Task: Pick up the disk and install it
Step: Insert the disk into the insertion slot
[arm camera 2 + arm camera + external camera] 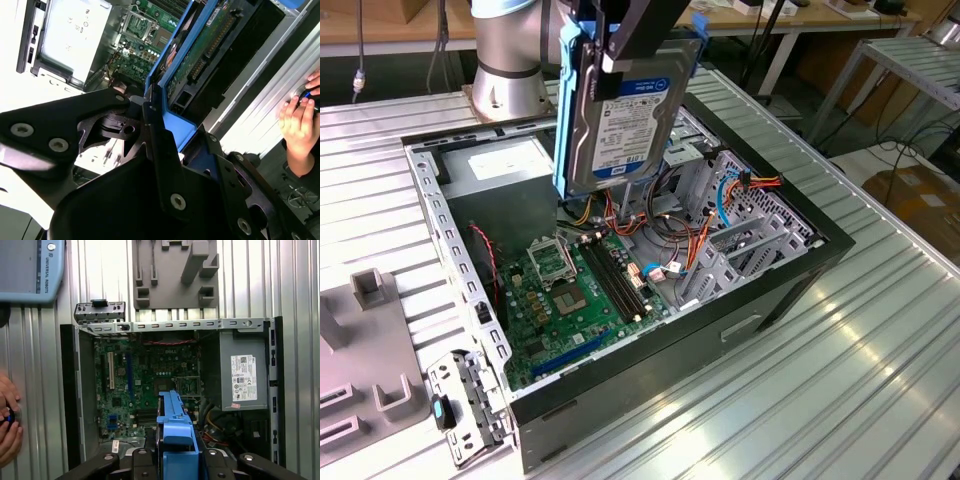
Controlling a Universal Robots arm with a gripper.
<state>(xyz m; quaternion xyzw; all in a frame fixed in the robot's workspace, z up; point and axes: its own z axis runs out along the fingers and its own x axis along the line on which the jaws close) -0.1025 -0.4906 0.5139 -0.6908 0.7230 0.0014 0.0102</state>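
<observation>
1. The disk (625, 110) is off the table and in the air, hanging over the open computer case (790, 290). It stands on end, its labelled face toward the exterior view and its blue carrier rails running down both long sides.
2. Its long axis runs close to twelve-to-six in the exterior view, with the top leaning slightly toward one o'clock. The bottom edge hangs clear of everything, just above the tangle of orange and red cables (685, 245).
3. The gripper (620, 45) sits at the disk's twelve o'clock end, so the disk hangs straight down from it. In the second wrist view the black fingers (160, 145) are closed on the blue carrier, clamping the disk with no gap.
4. From the disk's lower edge, the motherboard (570, 290) lies at about seven o'clock on the case floor. The grey drive cage (740, 240) is at about four o'clock, near but off to the side. I'd judge that cage to be the disk's home, so the disk is not yet over it or lying the way it does.
5. The power supply (500, 165) sits at about ten o'clock, beside the arm's base (510, 60).
6. A person's hand (300, 120) rests on the ribbed metal table (880, 380), outside the case and well apart from the disk.
</observation>
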